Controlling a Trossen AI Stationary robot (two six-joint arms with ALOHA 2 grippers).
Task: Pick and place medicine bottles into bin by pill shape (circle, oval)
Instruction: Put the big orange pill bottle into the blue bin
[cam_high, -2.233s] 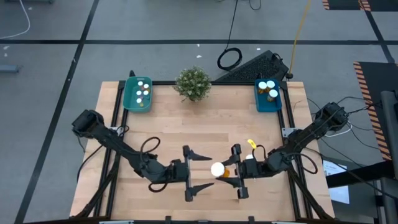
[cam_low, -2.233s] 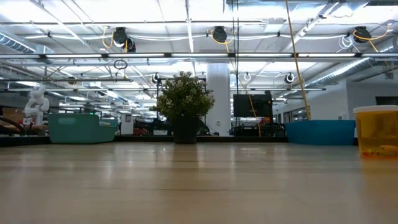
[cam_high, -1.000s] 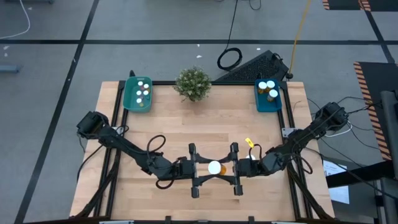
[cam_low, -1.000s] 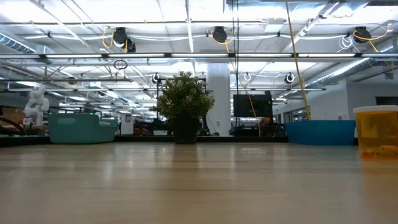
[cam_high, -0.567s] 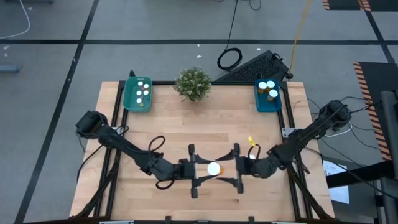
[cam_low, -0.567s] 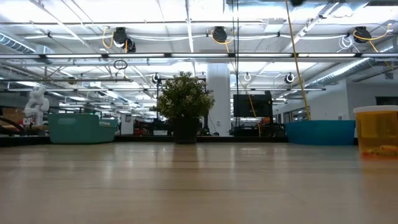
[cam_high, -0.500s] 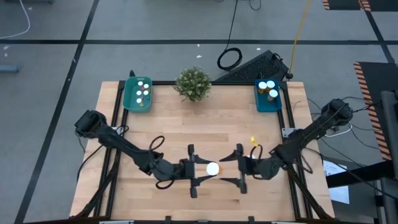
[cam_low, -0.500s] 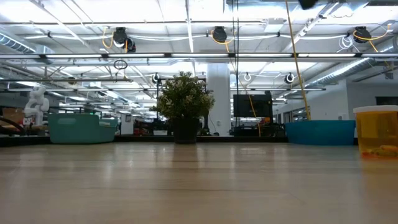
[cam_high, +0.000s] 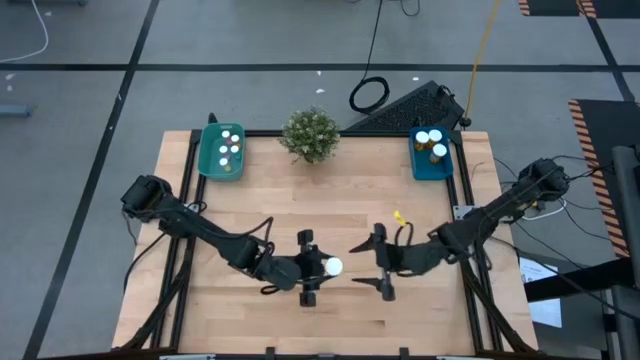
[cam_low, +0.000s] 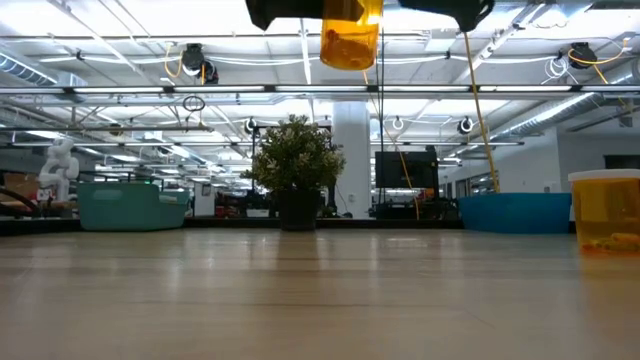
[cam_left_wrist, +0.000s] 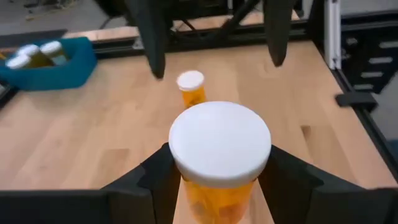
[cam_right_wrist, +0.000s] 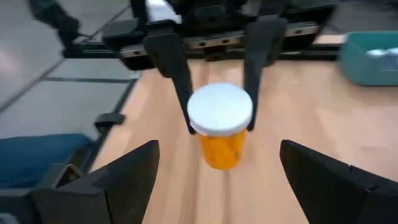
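The orange medicine bottle, pinched by the left gripper while the right gripper is spread empty, should be kept upright when carried binward.

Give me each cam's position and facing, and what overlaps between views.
High view: overhead, straight down on the table; both arms; left gripper holds the orange pill bottle.
Low view: table height, facing the potted plant; bottle hangs at top, held by dark fingers.
Left wrist view: behind its fingers, facing the open right gripper, a second bottle and the blue bin.
Right wrist view: faces the left gripper.
All four share the held bottle.
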